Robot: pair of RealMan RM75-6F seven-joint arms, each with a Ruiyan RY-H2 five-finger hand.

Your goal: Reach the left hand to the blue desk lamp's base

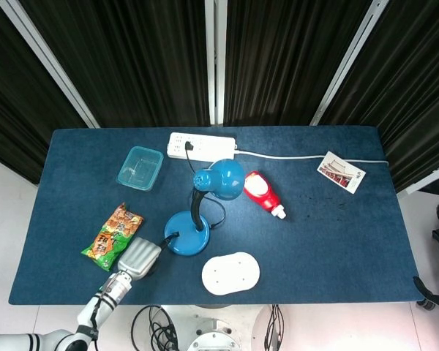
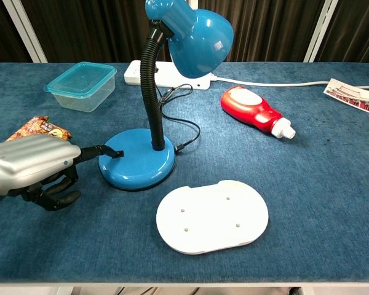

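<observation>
The blue desk lamp stands mid-table, its round base point(image 1: 186, 235) point(image 2: 137, 163) carrying a black bendy neck and a blue shade point(image 2: 197, 34). My left hand point(image 1: 137, 257) point(image 2: 34, 169) lies low on the table just left of the base, silver back up. Its dark fingers point(image 2: 52, 192) curl under the palm and hold nothing. One dark finger stretches right and reaches the base's left rim by the small black switch point(image 2: 114, 153). My right hand shows only at the right edge of the head view.
An orange snack bag point(image 1: 113, 236) lies just behind my left hand. A white oval plate point(image 2: 212, 215) sits in front of the lamp, and a red bottle point(image 2: 255, 112) lies to its right. Behind are a clear teal box point(image 2: 81, 85), a power strip point(image 1: 201, 144) and a card point(image 1: 341, 171).
</observation>
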